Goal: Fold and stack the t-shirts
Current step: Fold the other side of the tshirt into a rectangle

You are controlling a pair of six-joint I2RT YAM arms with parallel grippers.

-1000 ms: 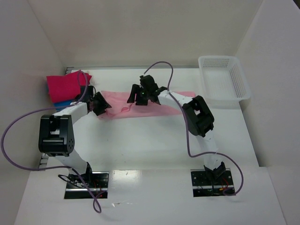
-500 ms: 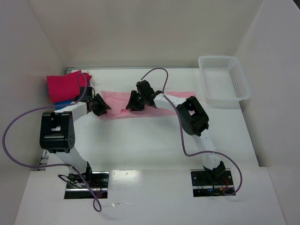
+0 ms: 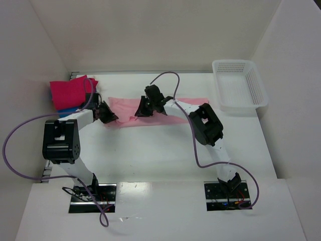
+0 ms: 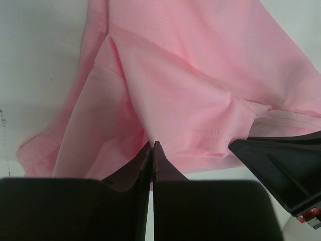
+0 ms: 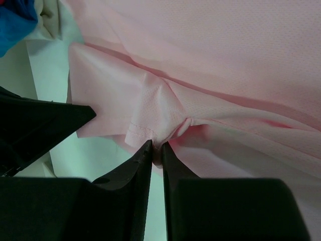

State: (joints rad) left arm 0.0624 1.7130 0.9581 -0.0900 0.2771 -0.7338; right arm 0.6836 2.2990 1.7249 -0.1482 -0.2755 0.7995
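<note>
White tabletop (image 3: 150,150) bears a creased pink t-shirt (image 3: 186,106), hem pinched by left fingers (image 4: 138,173) and right fingers (image 5: 139,168).

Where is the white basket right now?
In the top view, the white basket sits at the far right corner of the table, just right of the light pink t-shirt.

Wht table (image 3: 160,150), plain wht walls (image 3: 150,35) L/R + back; even light, soft shadows.

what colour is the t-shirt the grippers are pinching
Light pink, plain, with no print visible. The t-shirt shows best in the left wrist view.
</note>
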